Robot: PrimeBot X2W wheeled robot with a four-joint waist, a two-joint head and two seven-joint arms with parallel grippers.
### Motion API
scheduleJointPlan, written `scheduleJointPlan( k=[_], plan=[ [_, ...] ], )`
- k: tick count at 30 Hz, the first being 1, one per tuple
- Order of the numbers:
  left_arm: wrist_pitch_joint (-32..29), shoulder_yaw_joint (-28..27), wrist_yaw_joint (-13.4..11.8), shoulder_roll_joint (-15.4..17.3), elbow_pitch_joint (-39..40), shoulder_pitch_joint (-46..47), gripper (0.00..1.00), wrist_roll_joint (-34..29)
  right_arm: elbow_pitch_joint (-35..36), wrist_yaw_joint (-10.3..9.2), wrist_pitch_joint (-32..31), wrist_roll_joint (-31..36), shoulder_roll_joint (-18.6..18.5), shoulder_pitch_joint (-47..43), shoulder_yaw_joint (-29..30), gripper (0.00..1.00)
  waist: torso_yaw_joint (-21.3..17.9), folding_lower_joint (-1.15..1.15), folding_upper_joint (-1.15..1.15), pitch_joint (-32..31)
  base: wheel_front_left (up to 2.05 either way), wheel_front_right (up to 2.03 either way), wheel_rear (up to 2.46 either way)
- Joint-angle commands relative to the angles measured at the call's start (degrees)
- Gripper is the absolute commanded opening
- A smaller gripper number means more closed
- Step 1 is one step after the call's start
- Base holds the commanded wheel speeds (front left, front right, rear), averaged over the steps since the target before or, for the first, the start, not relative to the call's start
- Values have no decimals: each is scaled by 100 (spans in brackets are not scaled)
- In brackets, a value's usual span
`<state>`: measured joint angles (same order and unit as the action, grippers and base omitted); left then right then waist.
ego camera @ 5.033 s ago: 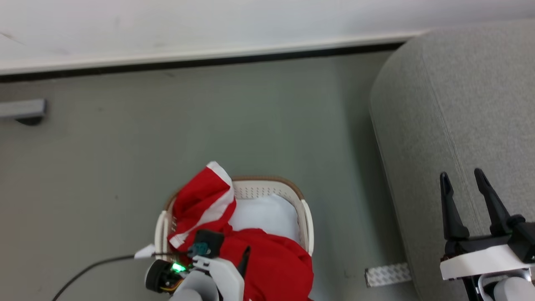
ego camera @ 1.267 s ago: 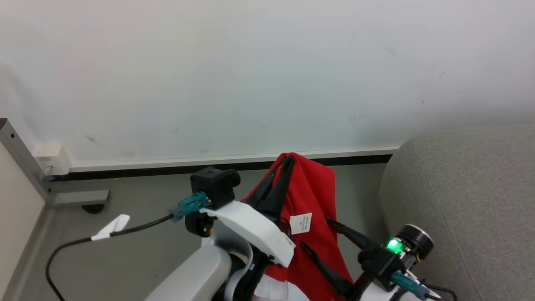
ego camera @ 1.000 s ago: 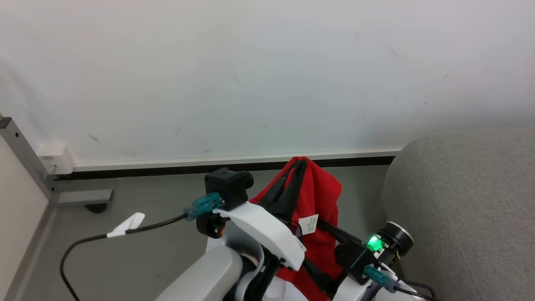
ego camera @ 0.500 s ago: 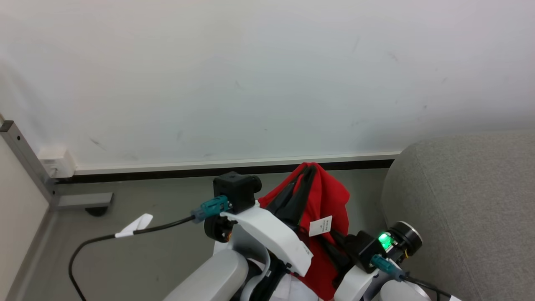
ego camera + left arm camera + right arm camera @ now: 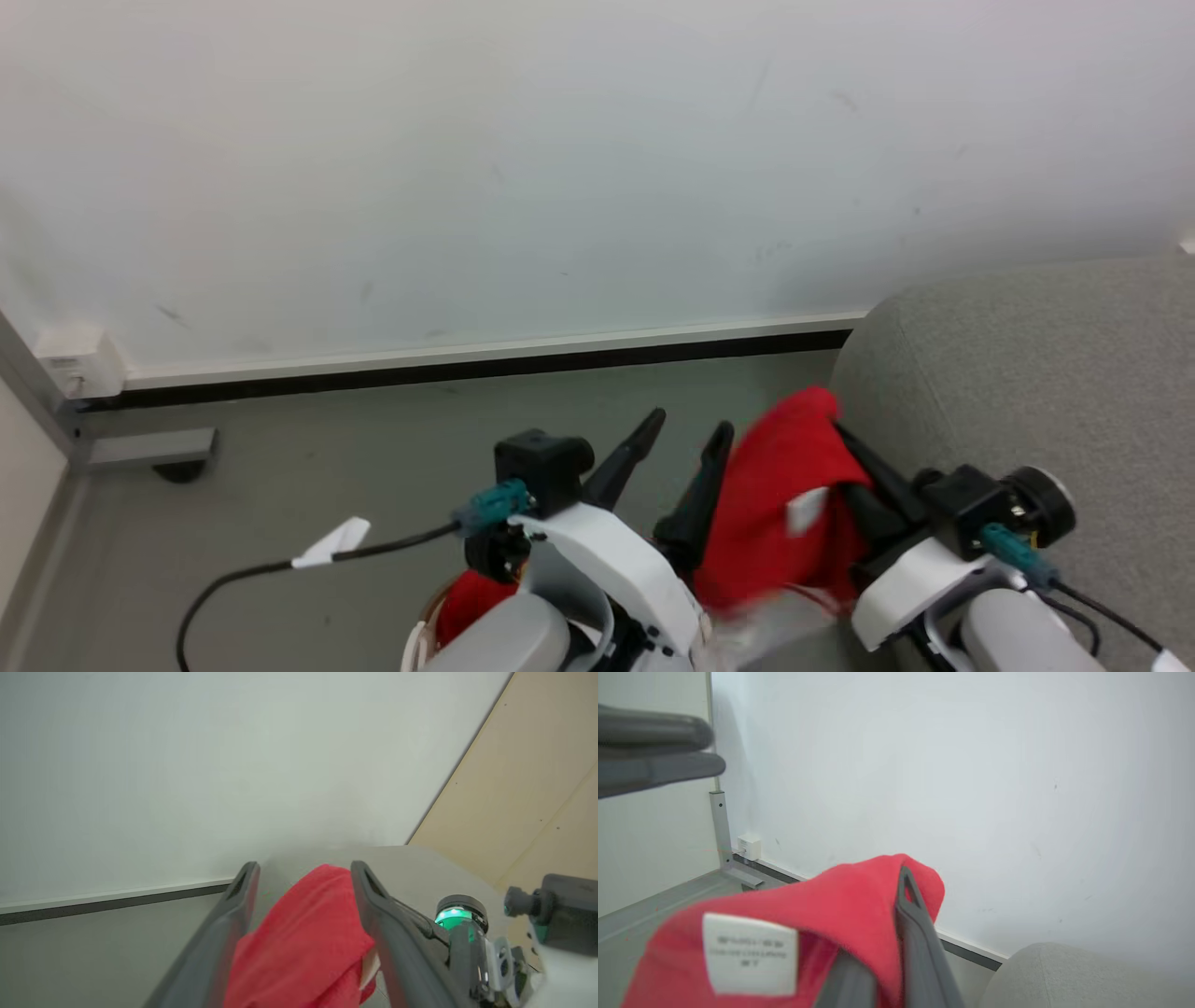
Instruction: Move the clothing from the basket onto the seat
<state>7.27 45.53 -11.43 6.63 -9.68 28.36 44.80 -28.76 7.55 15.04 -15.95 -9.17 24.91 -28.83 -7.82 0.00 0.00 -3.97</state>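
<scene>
**Mid-carry, not yet dropped**

Red cloth (image 5: 464, 602) lies in the cream-white plastic laundry basket (image 5: 414, 649). Left gripper (image 5: 689, 425): wide, empty. Right gripper (image 5: 836, 439) pinches a bright red fabric garment (image 5: 775, 504) beside the grey upholstered sofa (image 5: 1027, 373); placing it, then the rest, is left.

Clothing (image 5: 780, 495) now out of left claw (image 5: 692, 422), into right claw (image 5: 840, 433).

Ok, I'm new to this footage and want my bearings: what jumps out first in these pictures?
The bright red clothing stands out most. It is bunched up right of centre in the head view, pinched in the shut right gripper close beside the rounded arm of the grey seat. Just to its left, the left gripper stands open, its dark fingers spread.
</scene>
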Motion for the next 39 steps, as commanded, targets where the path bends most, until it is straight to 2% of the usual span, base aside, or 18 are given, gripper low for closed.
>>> scheduleJointPlan(
  k=[1,8,12,20,25,31,34,39],
  plan=[
    [88,93,62,-19,-116,-64,100,-74,128,-13,20,-52,-131,-110,141,0,-80,0,0,45,0,0,0],
    [363,511,314,-160,-597,-67,100,-356,619,-12,20,-113,-633,-357,684,0,-371,0,0,169,0,0,0],
    [504,615,374,-232,-769,-19,100,-382,866,-12,20,-128,-883,-472,1017,0,-614,0,0,260,0,0,0],
    [682,724,393,-306,-917,126,100,-569,1359,-12,12,-218,-1172,-688,1589,0,-1147,0,0,440,0,0,0],
    [714,784,392,-323,-896,193,100,-639,1628,-12,-71,-317,-1217,-809,1799,0,-1356,0,0,573,0,0,0],
    [654,881,345,-324,-805,534,100,-804,1754,-12,-181,-440,-1262,-545,1997,0,-1307,0,0,1153,0,0,0],
    [568,898,327,-279,-778,843,100,-967,1643,-12,-219,-527,-1253,-51,2114,0,-1219,0,0,1638,0,0,0],
    [359,952,373,-214,-807,1554,100,-1285,1218,-12,-295,-610,-1457,1203,2417,0,-937,0,0,2557,0,0,0]
  ],
)
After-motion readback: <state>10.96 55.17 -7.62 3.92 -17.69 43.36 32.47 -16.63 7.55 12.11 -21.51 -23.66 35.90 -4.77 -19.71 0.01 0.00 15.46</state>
